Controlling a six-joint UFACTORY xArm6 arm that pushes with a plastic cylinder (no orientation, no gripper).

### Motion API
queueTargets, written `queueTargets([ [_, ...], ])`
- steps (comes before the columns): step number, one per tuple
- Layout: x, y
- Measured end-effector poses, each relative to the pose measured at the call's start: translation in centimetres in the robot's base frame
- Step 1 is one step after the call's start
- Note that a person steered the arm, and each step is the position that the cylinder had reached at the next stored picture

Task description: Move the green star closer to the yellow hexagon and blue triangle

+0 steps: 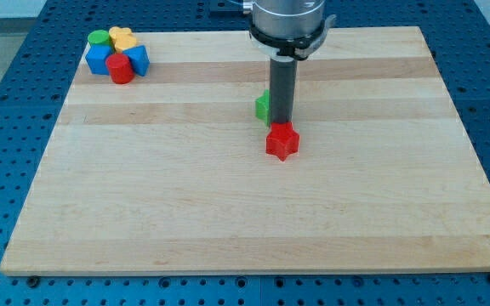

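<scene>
While you are watching the board point(228, 212), my tip point(281, 124) is sitting near the middle, just behind the red star point(282, 141) and right beside a green block point(263, 106) half hidden behind the rod. That block is probably the green star, though its shape is not showing. There are no jaws here; the rod is holding nothing. The blue and yellow blocks point(119, 53) are clustering at the far left corner with a red cylinder point(120, 69) and a green one; which is hexagon or triangle is unclear. Judging by that wide gap, nearly the whole push is remaining.
</scene>
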State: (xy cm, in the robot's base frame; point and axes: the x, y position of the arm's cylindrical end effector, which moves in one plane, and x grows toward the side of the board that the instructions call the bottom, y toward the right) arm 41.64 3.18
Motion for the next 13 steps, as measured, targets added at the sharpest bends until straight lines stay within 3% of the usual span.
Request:
queueTargets([
  [1, -1.0, 0.5],
  [4, -9.6, -2.0],
  [5, -12.1, -4.9],
  [6, -12.6, -8.8],
  [10, -7.8, -17.9],
  [13, -11.4, -19.2],
])
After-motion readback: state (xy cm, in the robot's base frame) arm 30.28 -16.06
